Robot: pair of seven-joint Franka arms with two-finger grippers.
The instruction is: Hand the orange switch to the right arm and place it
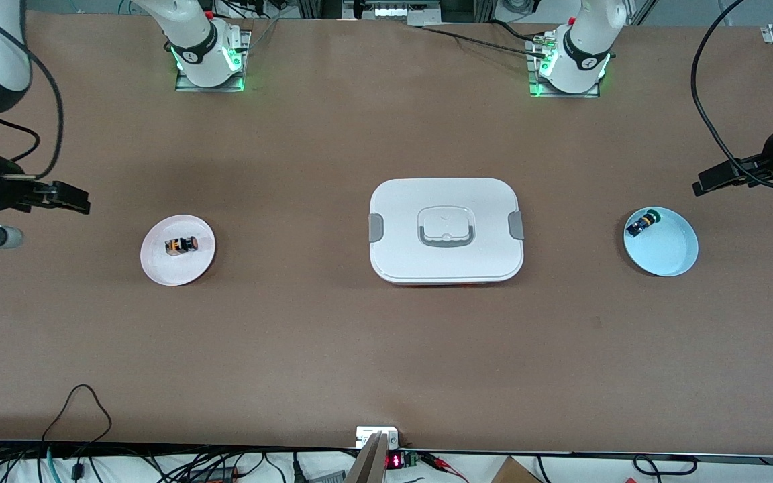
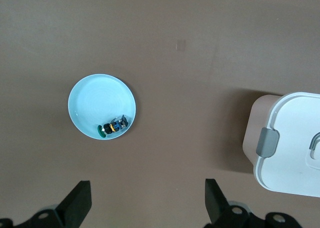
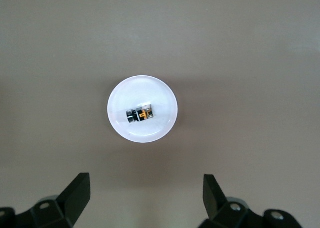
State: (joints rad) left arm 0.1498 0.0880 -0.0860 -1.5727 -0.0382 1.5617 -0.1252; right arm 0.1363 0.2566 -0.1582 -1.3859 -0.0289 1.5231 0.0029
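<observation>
So the tiny blocky black orange switch [image 1: 180,245] with its orange band is lying on its side in the middle of a small round pale pink plate [image 1: 158,268], which sits on the brown tabletop [image 1: 386,349] toward the right arm's end. The right pincer [image 3: 145,198] hangs in the air over the tabletop just beside that plate, out toward the table's edge, fingers spread wide and gripping nothing at all; in the right wrist view the plate and switch show up between the two black fingertips [image 3: 75,193]. In the middle of the tabletop there's a white rounded rectangular plastic box [image 1: 446,265] with grey side clips and a grey handle recessed in its lid, lid on. Toward the left arm's end sits a round light blue dish [image 1: 672,258], and in it, right up against the rim on the side farther from the front camera, lies a small black part with a green cap [image 1: 643,223]. The left pincer [image 2: 147,200] is up in the air too, over the tabletop near the blue dish, also wide open and empty. Both plates sit well apart from the box, one on each side.
</observation>
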